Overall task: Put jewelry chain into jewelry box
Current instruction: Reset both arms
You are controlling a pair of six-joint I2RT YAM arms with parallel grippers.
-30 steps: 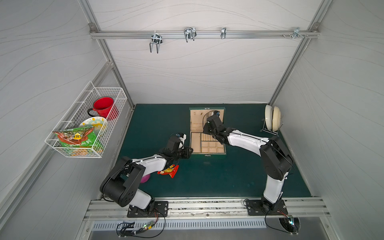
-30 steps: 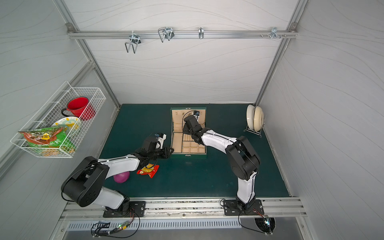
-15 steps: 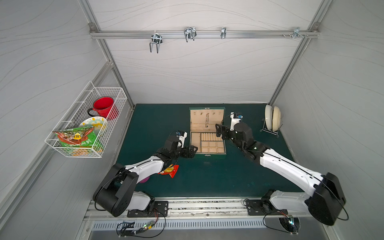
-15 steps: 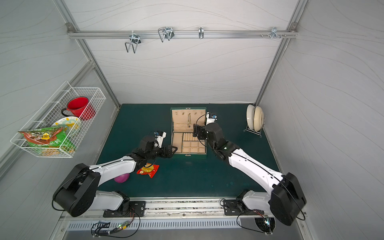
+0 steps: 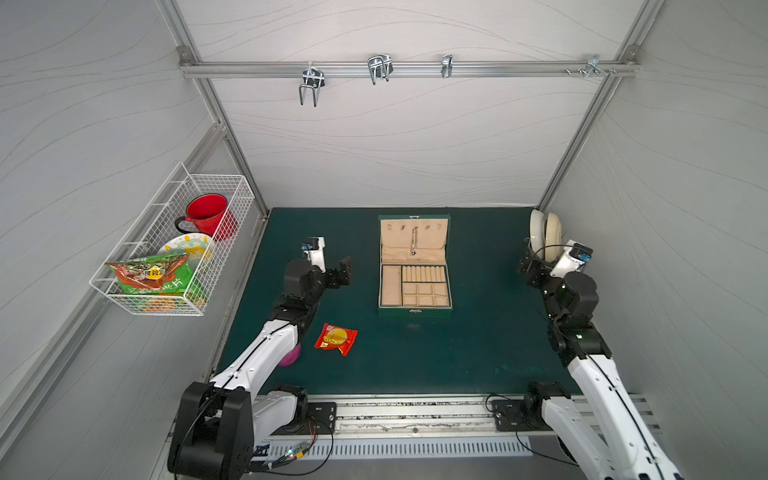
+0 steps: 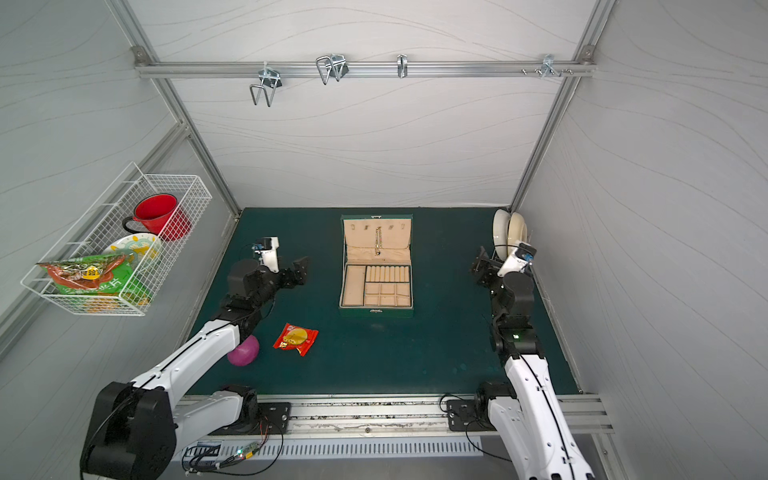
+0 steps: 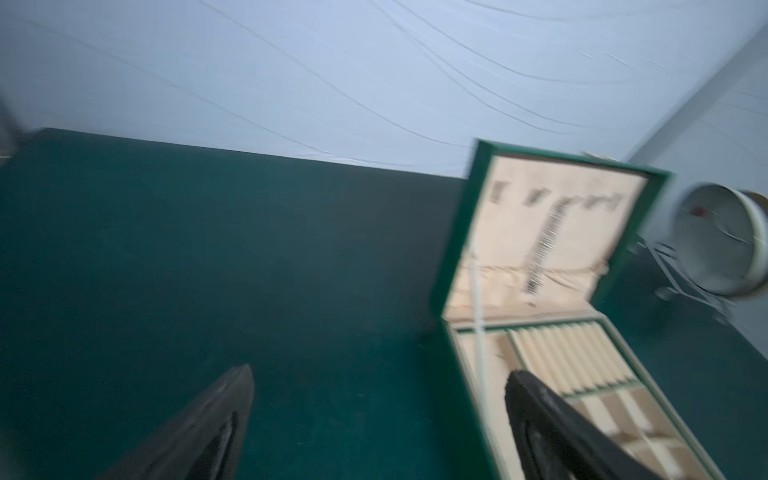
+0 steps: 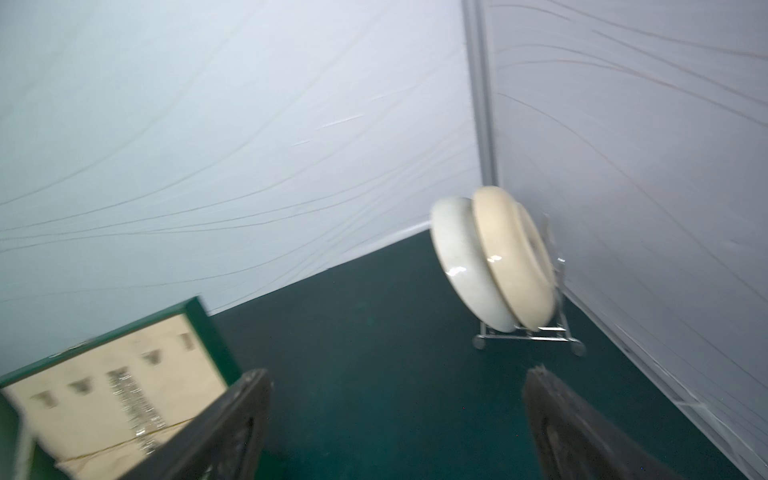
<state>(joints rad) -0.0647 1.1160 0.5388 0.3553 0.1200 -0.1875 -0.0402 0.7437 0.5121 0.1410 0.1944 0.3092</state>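
**Two tools spread – left tool (image 7: 380,376) & right tool (image 8: 399,374); chain (image 5: 414,240) hung in box (image 5: 414,311) lid**

Box stood open mid-counter (image 5: 478,353), lid up toward the back wall. Chain hung straight down the beige lid lining from one of the middle hooks, dark pendant at its low end by the pocket edge; both top views showed it. Left tool's jaws were wide apart w/ nothing btwn them; it was held above the counter on the box's left side, well apart from it. Right tool was likewise spread & empty, off nr the plates (image 5: 545,237) in their rack by the right wall. Red snack pack (image 5: 336,338) lay flat on the counter, front-left of the box. Purple ball (image 6: 244,351) sat nr the pack, partly under the left arm. Wire basket (image 5: 239,189) on the left wall held a red mug (image 5: 205,214).
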